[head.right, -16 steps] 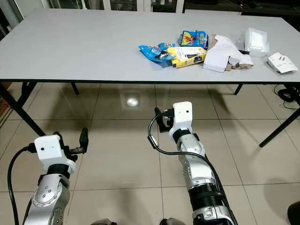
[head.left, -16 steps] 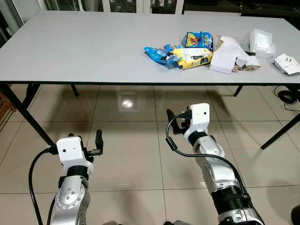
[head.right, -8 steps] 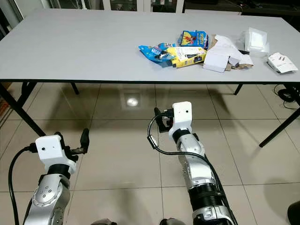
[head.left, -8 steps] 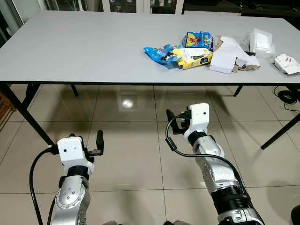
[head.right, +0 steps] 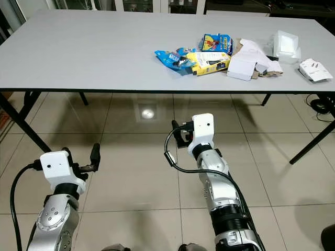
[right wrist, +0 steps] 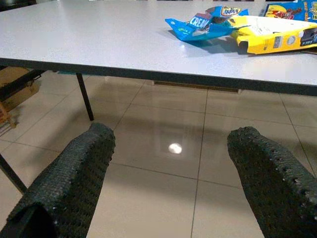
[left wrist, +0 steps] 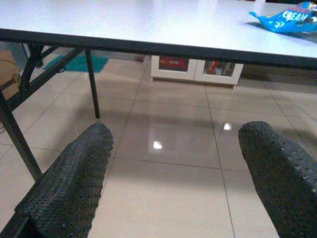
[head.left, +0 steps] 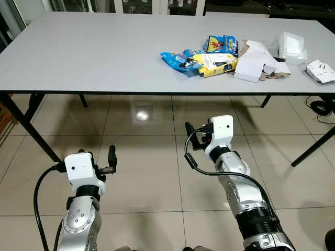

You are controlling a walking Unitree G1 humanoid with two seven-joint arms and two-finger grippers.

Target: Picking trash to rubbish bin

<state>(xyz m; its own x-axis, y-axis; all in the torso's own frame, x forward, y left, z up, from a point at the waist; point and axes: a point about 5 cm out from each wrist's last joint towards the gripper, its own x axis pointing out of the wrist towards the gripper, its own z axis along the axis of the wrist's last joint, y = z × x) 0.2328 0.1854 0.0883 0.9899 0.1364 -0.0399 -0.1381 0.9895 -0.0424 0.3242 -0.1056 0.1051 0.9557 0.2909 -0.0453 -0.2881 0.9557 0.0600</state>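
I see a big grey worktop [head.left: 94,52] across the upper half of the head view, on black legs over a glossy beige tiled floor [head.left: 146,157]. Trash sits in one cluster on the worktop's far right part, ahead of the right arm and well apart from both claws.

Cluster: white folded cardboard pieces [head.left: 251,67], some brown card under them. Just beside them, a yellow packet [head.left: 217,64], its end touching a blue wrapper [head.left: 175,60] that lies flat, nearest the middle of the worktop. Behind the yellow one, a second blue packet with red print [head.left: 220,44]. Further right, a white box [head.left: 292,46], and at the worktop's right edge a small white carton [head.left: 320,71], apart from the main pile.

Both arms are low, in front of the worktop's near edge, above the floor. Right claw [head.left: 194,137] is the closer one, at about worktop height; its wrist view shows the fingers [right wrist: 69,178] spread wide, nothing between them, blue wrapper and yellow packet ahead on the worktop. Left claw [head.left: 110,159] is lower and further back; fingers [left wrist: 69,183] also wide apart, empty, with the worktop edge and the tip of the blue wrapper ahead.

Small dark object on the floor at the far right [head.left: 317,107]; can't tell what it is.
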